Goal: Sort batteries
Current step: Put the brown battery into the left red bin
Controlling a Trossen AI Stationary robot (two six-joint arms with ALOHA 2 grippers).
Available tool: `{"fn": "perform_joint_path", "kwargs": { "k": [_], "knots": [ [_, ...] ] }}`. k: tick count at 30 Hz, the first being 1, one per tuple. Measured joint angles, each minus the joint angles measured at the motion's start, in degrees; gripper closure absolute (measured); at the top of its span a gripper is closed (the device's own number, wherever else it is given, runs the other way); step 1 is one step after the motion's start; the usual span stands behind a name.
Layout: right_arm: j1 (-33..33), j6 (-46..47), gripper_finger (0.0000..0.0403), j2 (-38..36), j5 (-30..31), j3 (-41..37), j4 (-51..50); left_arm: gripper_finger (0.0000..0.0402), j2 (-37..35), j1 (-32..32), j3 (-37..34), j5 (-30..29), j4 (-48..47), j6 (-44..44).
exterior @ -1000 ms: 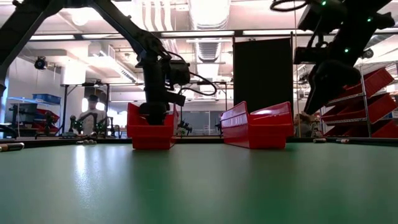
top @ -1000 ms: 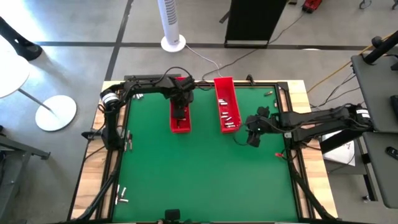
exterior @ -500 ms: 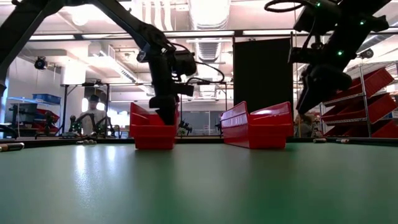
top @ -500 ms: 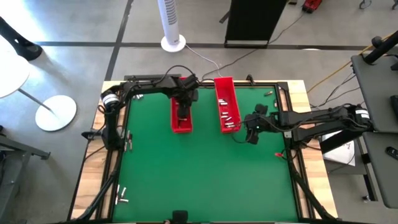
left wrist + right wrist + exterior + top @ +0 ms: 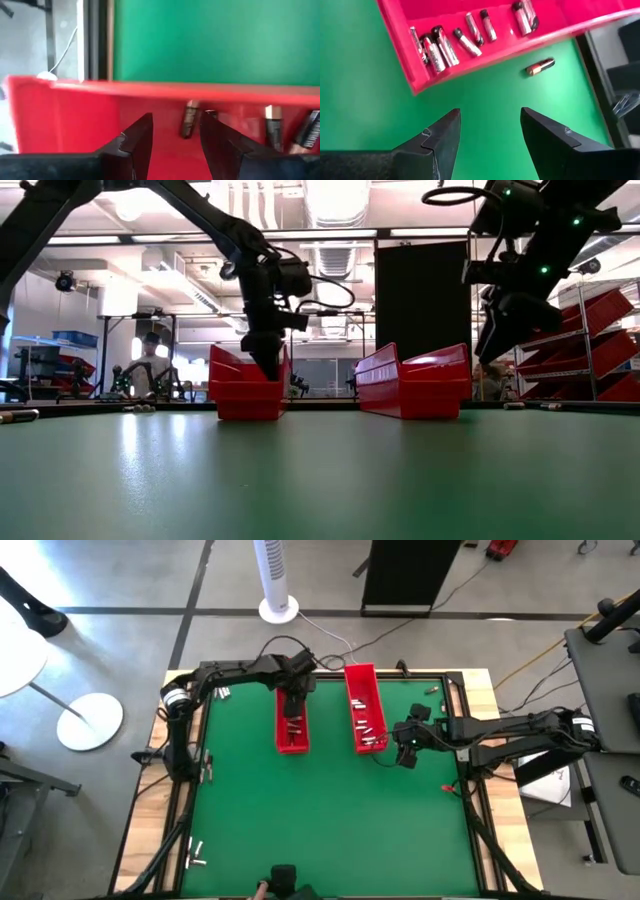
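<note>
left pincer [image 5: 172, 140] open, empty, over left long red plastic tray [image 5: 291, 723] | right pincer [image 5: 490, 132] open above green desk [image 5: 330, 820] | small copper-tipped cylindrical loose battery [image 5: 540, 66] beside right red tray [image 5: 400, 45] | risk: I nudge it, it rolls away

Both arms are dark, nearly black, built of jointed tubular links with loose black cables looping beside them. The left gripper [image 5: 172, 137] and the right gripper [image 5: 490, 132] each end in two matte black, wedge-shaped fingers. Small green lights glow on the right arm's housing.
</note>
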Motion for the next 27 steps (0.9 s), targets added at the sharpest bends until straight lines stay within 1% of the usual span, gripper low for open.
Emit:
{"fn": "perform_joint_path", "kwargs": {
  "k": [3,6,8,16,21,24,27],
  "knots": [
    [-0.1,-2.3,0.0202,0.0,0.6,0.0,1.5,0.0260,-0.4,0.3,0.6,0.4,-0.2,-1.7],
    [-0.1,-3.9,0.0202,0.0,-1.1,0.0,3.9,0.0260,-1.9,0.3,1.1,5.2,-0.1,-4.0],
    [-0.1,-4.0,0.0202,0.0,-2.5,0.0,4.7,0.0260,-3.3,0.3,1.2,7.1,0.0,-4.8],
    [-0.1,-3.9,0.0202,0.0,-8.9,0.0,8.2,0.0260,-9.5,-0.3,1.1,7.6,-1.6,-6.3],
    [-0.1,-4.6,0.0202,0.0,-9.3,0.1,8.7,0.0260,-13.3,-1.5,0.9,7.8,-2.4,-9.2],
    [-0.1,-2.8,0.0202,0.0,-9.5,1.1,7.8,0.0260,-16.0,-3.0,0.9,11.1,-2.2,-11.8],
    [-0.1,-1.1,0.0202,0.0,-12.9,2.3,5.3,0.0260,-19.4,-5.5,0.2,12.9,-0.8,-14.5]
  ]
}}
